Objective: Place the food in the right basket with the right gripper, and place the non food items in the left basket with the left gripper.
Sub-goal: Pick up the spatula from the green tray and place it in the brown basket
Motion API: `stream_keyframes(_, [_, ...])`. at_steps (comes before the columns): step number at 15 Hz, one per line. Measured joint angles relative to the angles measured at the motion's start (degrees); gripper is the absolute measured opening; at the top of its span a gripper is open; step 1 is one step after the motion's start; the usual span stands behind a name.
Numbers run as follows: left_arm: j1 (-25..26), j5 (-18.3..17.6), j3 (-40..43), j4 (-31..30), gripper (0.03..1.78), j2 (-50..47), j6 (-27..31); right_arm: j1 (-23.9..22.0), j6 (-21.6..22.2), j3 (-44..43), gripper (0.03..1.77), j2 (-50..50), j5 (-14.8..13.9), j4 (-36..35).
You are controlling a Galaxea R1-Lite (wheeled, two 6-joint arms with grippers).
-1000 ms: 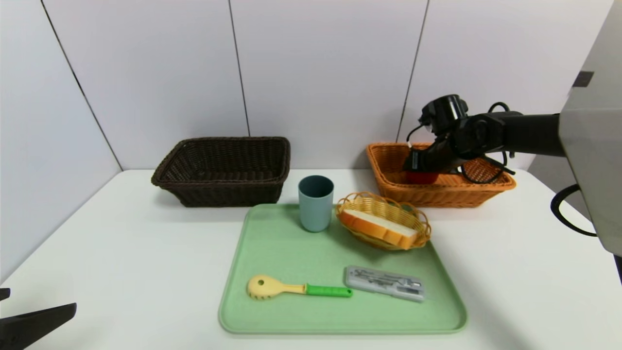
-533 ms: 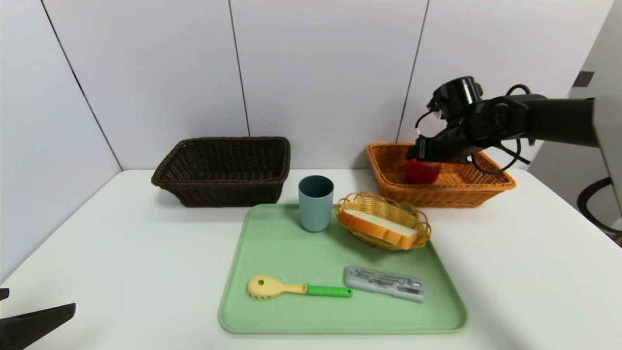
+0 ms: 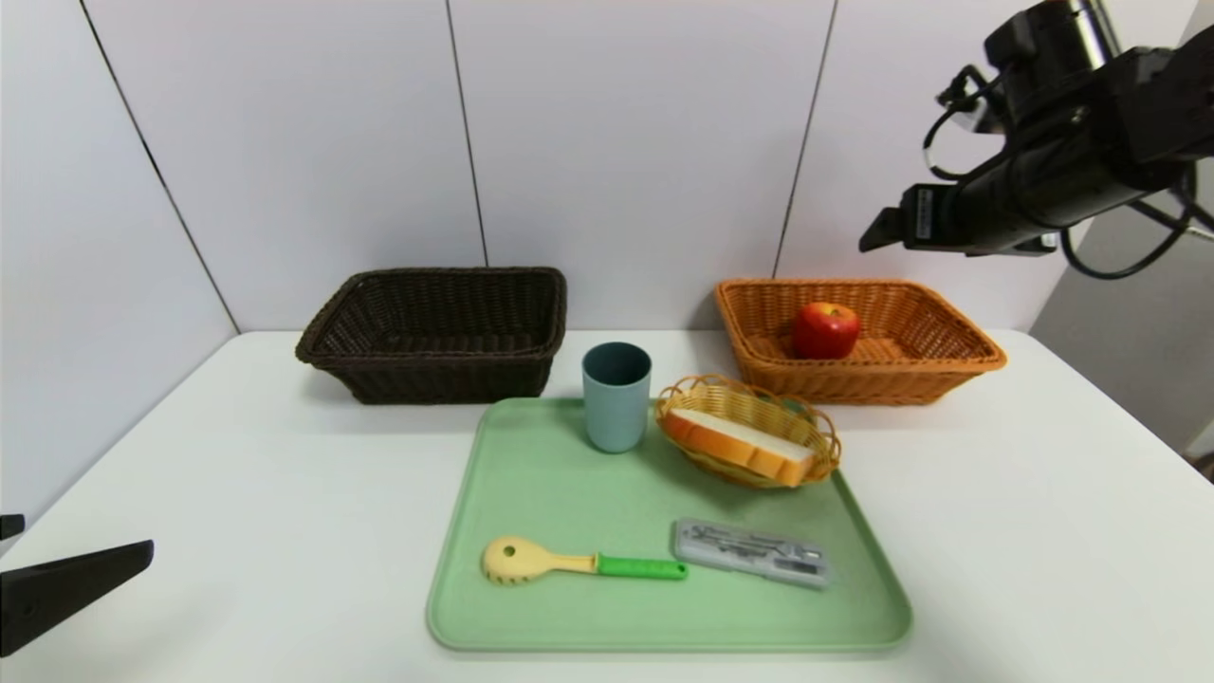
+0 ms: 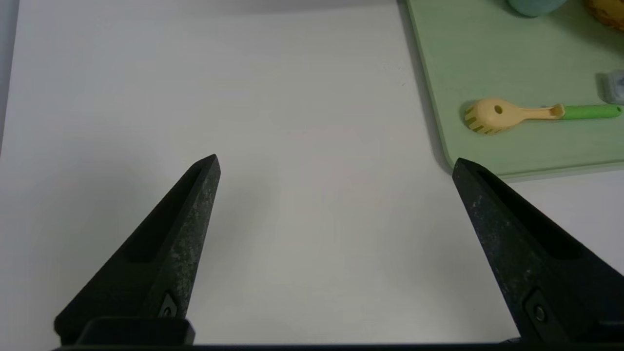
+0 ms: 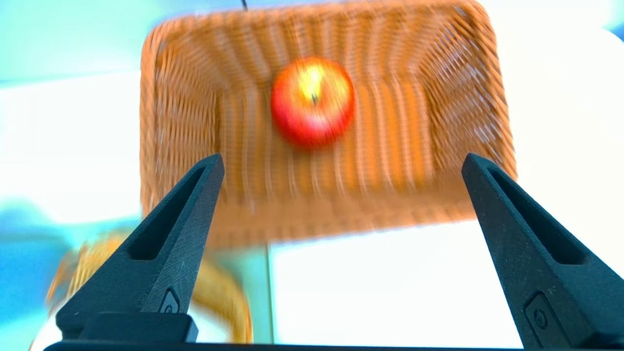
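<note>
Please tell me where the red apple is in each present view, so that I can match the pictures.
Head view: inside the orange basket, right of the centre of the picture, below the raised right hand.
Left wrist view: the apple is not in it.
Right wrist view: the apple is near the top centre, beyond the open fingers.
Shared landmark: the green tray shows in every view, only a strip in the last.

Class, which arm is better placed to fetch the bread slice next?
Right, probably: its open gripper hangs above the orange wicker basket, near the white, brown-crusted bread slice; the left gripper is farther off.
</note>
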Motion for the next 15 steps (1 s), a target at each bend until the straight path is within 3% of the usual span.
stream_keyframes(5, [-1.0, -10.0, -0.1, -8.0, 1.69, 4.8, 0.2, 3.3, 0.3, 12.0, 1.69, -16.7, 0.0, 6.8])
stream_keyframes(8, [-5.0, -10.7, -0.4, -11.3, 1.69, 8.5, 0.8, 5.0, 0.2, 19.7, 1.69, -25.6, 0.5, 9.1])
stream_keyframes(10, [-7.9, -10.6, -1.9, -12.0, 1.69, 11.4, 0.8, 5.4, 0.8, 22.6, 1.69, -29.5, 2.9, 9.8])
stream_keyframes(15, [-15.4, -10.5, -10.5, -12.2, 1.69, 23.0, 1.0, 6.6, 1.7, 25.3, 1.69, -33.1, 4.5, 10.0])
